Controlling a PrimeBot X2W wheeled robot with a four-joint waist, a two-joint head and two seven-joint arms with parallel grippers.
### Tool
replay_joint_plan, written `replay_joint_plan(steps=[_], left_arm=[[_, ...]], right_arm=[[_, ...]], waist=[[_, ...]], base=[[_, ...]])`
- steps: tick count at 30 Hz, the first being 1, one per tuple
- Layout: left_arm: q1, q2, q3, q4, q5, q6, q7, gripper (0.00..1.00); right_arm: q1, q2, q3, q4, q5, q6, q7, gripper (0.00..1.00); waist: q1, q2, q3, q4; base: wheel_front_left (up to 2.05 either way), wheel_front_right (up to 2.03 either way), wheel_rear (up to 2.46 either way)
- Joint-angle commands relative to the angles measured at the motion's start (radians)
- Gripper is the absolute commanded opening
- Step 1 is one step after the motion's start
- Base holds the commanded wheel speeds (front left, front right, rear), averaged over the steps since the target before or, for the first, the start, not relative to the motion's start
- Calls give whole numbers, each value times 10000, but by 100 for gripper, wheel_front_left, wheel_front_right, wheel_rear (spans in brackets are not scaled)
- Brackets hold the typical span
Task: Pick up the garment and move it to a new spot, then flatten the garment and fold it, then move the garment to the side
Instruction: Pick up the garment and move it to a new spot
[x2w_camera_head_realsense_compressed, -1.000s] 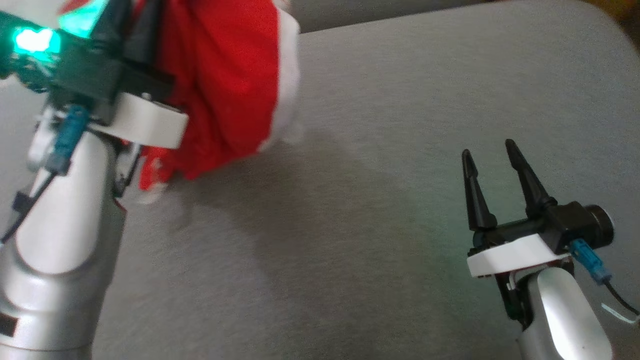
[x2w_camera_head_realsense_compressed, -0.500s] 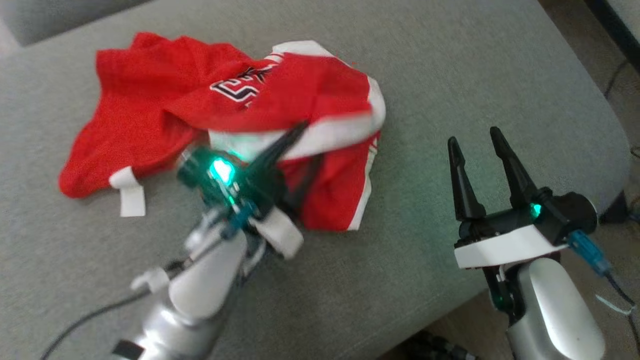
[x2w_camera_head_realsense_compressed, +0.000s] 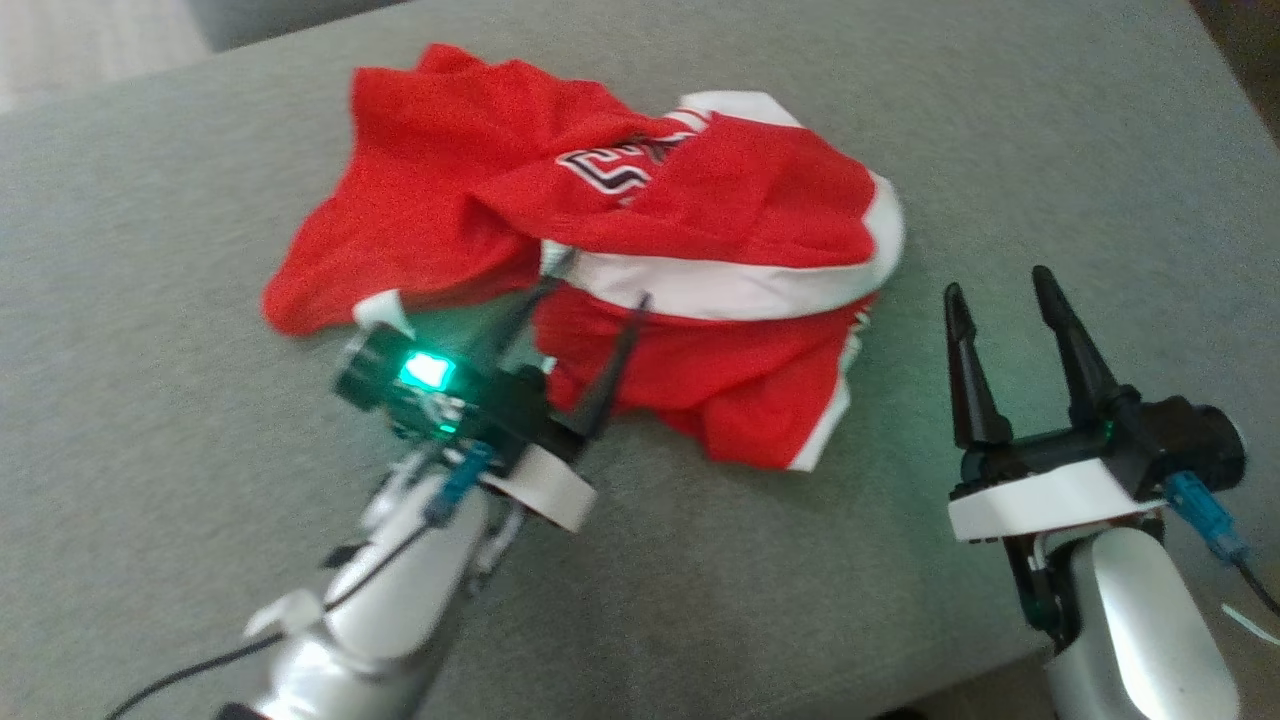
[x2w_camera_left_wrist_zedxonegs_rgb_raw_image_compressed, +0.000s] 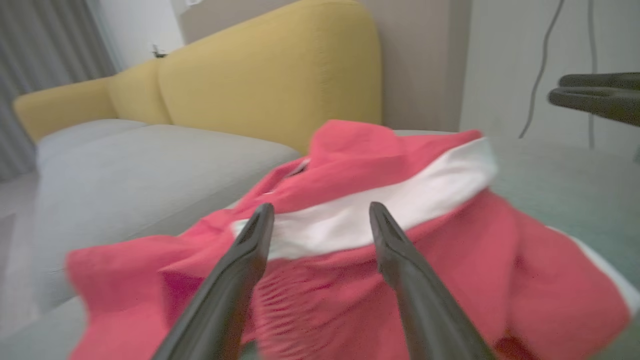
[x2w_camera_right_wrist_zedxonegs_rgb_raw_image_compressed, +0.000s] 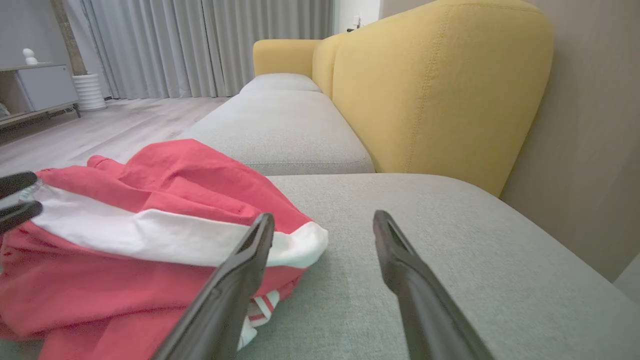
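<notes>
On the grey cushion (x2w_camera_head_realsense_compressed: 700, 600) in front of you, the garment (x2w_camera_head_realsense_compressed: 700, 200) is lying in a crumpled red heap. Its white band is folding across the middle and a printed patch is showing near the top. It is resting free on the fabric with nothing lifting it. So I'm judging the move to a new spot as done and the flattening as not yet begun.

You are pointing the left gripper (x2w_camera_head_realsense_compressed: 600, 285) at the heap's near edge, its fingers spread wide and holding nothing. The tips are sitting over the white band, but I cannot tell whether they are touching it.

You are keeping the right gripper (x2w_camera_head_realsense_compressed: 995, 282) just beside the heap's right edge, above bare cushion. It is also gaping wide and empty, likely parked there to take the other side for spreading.
</notes>
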Motion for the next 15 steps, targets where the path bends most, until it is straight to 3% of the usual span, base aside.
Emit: replay_joint_plan(steps=[1, 9, 15], left_arm=[[-232, 260, 434, -342, 18, 91, -59, 100], [-664, 1333, 753, 240, 329, 342, 366, 100], [-1803, 1204, 362, 1561, 677, 77, 707, 100]], right_arm=[[-42, -24, 131, -310, -48, -7, -61, 100], [-158, -24, 240, -340, -144, -7, -61, 100], [-419, -24, 439, -393, -64, -7, -61, 100]], waist=[[1, 0, -255, 429], [1, 0, 310, 540], [1, 0, 1042, 198]], base=[[0, 0, 0], [0, 0, 0], [0, 0, 0]])
